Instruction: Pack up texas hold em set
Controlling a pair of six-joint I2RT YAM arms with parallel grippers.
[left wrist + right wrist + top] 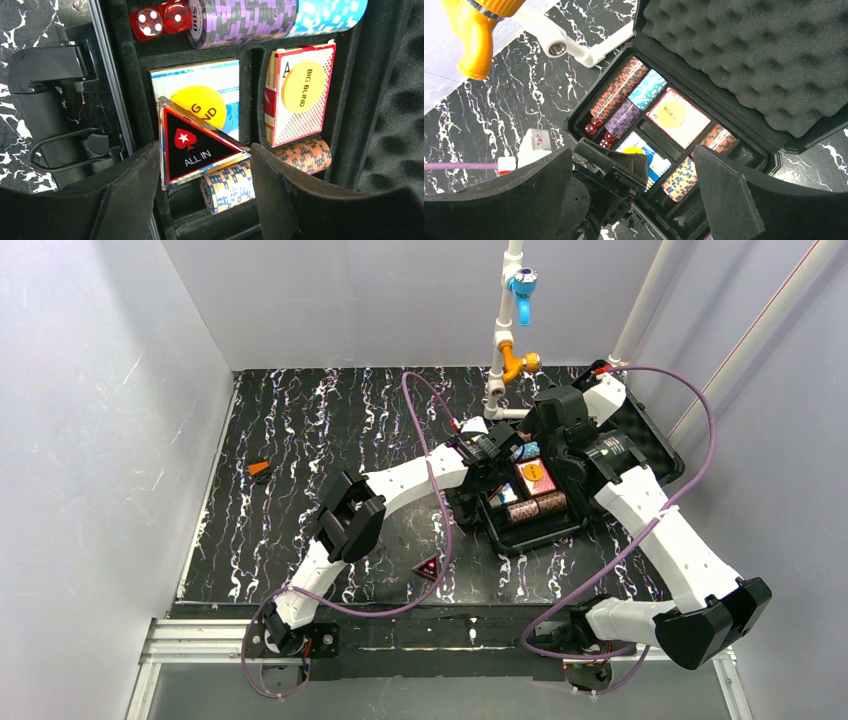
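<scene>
The left gripper (205, 162) grasps the triangular marker (197, 145) above the case (362, 100). Next, I judge, lower it flat and let go. The right gripper (634, 155) hangs released.

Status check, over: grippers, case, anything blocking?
Left gripper shut on ALL IN marker over the case. Right gripper open, empty, above it. Second marker and orange piece loose on table. Lid open, nothing blocking.
</scene>
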